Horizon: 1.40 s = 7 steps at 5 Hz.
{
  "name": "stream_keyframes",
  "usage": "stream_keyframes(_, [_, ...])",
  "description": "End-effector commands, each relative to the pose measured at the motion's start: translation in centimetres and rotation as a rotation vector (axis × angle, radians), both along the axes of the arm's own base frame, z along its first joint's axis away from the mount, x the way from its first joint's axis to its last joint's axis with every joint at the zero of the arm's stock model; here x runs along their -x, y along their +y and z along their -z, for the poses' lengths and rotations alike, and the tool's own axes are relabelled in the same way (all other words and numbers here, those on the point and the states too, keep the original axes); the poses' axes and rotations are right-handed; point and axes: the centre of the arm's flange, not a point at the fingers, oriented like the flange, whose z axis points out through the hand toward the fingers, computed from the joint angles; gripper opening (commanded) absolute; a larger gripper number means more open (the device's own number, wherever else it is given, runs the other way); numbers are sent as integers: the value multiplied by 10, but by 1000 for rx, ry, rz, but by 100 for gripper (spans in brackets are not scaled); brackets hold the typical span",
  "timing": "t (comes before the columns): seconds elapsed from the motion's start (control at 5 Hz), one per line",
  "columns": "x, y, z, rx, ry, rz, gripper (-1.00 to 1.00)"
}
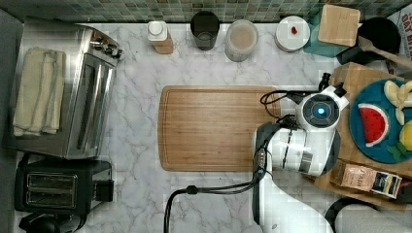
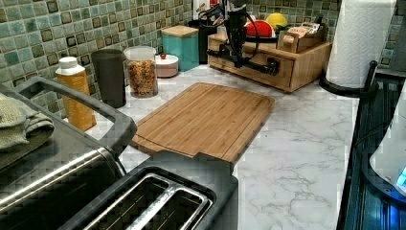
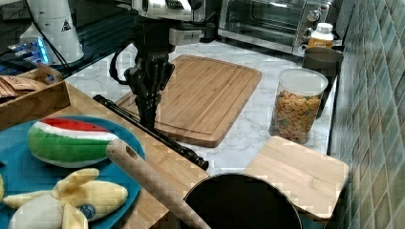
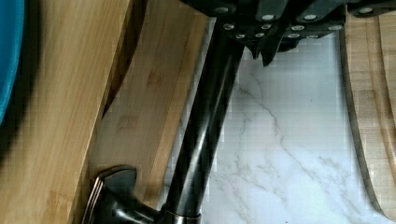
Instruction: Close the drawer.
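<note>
A big wooden cutting board (image 1: 214,128) lies in the middle of the marble counter (image 1: 136,194). At the top view's left stand a toaster oven (image 1: 82,97) with a folded towel (image 1: 39,91) on it and a black toaster (image 1: 53,190). Along the tiled wall stand a bottle (image 1: 159,37), a dark cup (image 1: 204,30), a jar of cereal (image 3: 297,106) and a white lidded bowl (image 1: 292,33). At the top view's right, a blue plate (image 1: 369,145) holds a toy watermelon slice (image 1: 374,123) and a banana (image 3: 62,200).

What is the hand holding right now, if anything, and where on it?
The hand is at the dark bar handle of the drawer, near the middle of the bar's length. Whether it actually grips the bar cannot be told.
</note>
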Motion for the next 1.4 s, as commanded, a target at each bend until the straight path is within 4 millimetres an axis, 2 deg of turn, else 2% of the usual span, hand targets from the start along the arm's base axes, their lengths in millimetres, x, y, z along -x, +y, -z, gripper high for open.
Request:
stream_keyframes(0.2, [74,-165,-72,137,-116,265,-100])
stream_keyframes(1.4, [74,-165,-72,138,-116,265,-100])
